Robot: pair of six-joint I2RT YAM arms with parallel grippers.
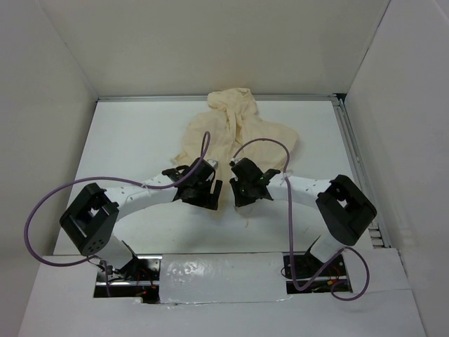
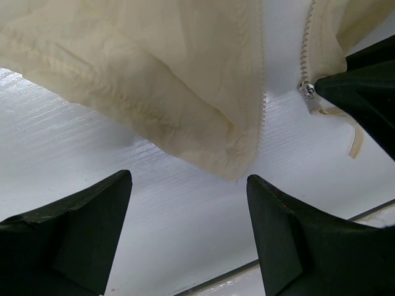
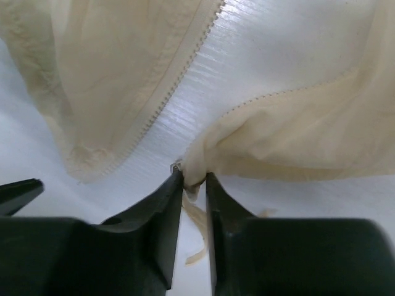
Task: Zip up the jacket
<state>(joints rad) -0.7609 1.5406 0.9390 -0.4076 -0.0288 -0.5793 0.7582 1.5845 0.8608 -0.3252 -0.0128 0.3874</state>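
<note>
A white table (image 1: 133, 140), boxed in by plain white walls, forms the work surface, and the jacket (image 1: 238, 133) is spread at its far centre, with the hood bunched toward the far wall and the bottom hem turned toward the arms. The front is unzipped: two rows of zipper teeth (image 3: 179, 80) are seen apart, with bare table showing between the left and right panels. Both arms are brought in to the near hem at the middle of the table, which is judged to be where the two zipper ends must be joined before any pulling up can begin. The right gripper (image 3: 194, 179) is closed to a narrow slit, and the bottom corner of the right panel is pinched between its tips, the cloth gathered into a small fold there. The zipper slider (image 2: 307, 90) is seen in the left wrist view right against that gripper's dark finger, so the corner seems to be held to steady it. The left gripper (image 2: 188, 185) is spread wide and nothing is held in it; it is poised over bare table just near the bottom corner of the left panel, judged ready to take that corner.
</note>
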